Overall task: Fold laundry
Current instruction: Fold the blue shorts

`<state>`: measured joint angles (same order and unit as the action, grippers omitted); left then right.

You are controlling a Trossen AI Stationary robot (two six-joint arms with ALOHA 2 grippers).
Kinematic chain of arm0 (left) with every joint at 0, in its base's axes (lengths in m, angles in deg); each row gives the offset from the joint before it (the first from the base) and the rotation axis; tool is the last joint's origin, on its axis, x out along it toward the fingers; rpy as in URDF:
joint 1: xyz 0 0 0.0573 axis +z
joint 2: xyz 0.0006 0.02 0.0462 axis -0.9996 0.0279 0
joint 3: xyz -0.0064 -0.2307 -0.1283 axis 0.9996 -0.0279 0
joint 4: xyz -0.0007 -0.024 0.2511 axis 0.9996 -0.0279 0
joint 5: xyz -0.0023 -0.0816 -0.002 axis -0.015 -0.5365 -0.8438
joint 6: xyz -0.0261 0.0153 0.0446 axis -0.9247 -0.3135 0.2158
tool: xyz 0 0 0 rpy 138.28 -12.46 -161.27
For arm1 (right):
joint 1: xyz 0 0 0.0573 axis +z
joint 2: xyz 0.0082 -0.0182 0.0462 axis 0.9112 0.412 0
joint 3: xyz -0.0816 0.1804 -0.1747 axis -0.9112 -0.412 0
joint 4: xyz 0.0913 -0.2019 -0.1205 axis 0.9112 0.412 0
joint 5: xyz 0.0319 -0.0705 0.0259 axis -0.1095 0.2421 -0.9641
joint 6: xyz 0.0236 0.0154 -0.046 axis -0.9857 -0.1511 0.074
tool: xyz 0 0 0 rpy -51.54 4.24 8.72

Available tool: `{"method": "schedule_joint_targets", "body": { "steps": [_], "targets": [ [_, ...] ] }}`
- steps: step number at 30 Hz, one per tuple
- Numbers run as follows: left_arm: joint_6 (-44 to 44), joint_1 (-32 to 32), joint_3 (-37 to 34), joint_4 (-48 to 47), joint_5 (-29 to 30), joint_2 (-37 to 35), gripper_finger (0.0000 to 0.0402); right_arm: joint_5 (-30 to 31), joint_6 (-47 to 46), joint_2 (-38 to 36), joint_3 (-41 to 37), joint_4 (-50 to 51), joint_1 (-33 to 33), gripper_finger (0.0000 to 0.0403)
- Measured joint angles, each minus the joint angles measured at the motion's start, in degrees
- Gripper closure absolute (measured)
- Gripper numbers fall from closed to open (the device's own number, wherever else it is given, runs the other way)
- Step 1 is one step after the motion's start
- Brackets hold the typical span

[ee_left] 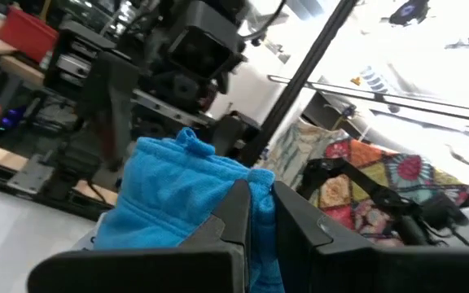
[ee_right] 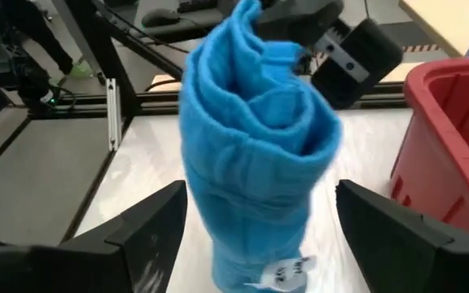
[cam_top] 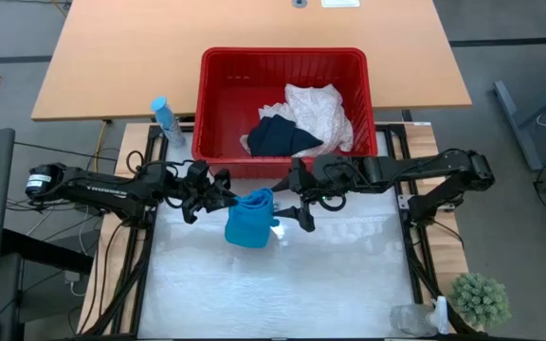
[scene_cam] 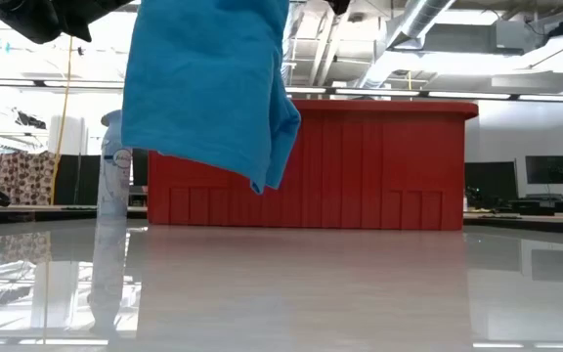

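White table (cam_top: 349, 275) | left gripper (cam_top: 224, 199) jaws clamped on turquoise garment (cam_top: 250, 220), hanging bunched | right gripper (cam_top: 292, 213) jaws apart beside it | risk: single pinch slips, garment drops crumpled

A red plastic basket (cam_top: 282, 71) with slotted walls sits at the far edge of the glossy white work surface (cam_top: 282, 284), against a light wooden table (cam_top: 159, 47) behind it. A slim pale-blue spray bottle (cam_top: 167, 118) stands upright just beside the basket's left corner. At the near right corner of the work surface sits a small green potted plant (cam_top: 480, 298), with a clear plastic bottle (cam_top: 413, 318) lying next to it. From table height, the basket's ribbed red wall (scene_cam: 360, 166) fills the middle distance, with ceiling ducts (scene_cam: 428, 20) overhead.
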<state>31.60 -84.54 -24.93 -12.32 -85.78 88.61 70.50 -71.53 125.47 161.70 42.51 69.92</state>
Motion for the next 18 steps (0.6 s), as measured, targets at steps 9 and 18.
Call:
{"method": "schedule_joint_targets", "body": {
  "steps": [9,18],
  "targets": [
    [1.93,0.00,0.00,-0.84,2.12,0.02,0.0386,-1.42,-1.93,1.61,0.02,-2.85,0.17,0.0066],
    [4.40,0.00,0.00,-1.88,5.30,0.02,0.0386,-0.58,-5.55,1.56,0.02,-4.16,-0.39,0.0067]
  ]
}}
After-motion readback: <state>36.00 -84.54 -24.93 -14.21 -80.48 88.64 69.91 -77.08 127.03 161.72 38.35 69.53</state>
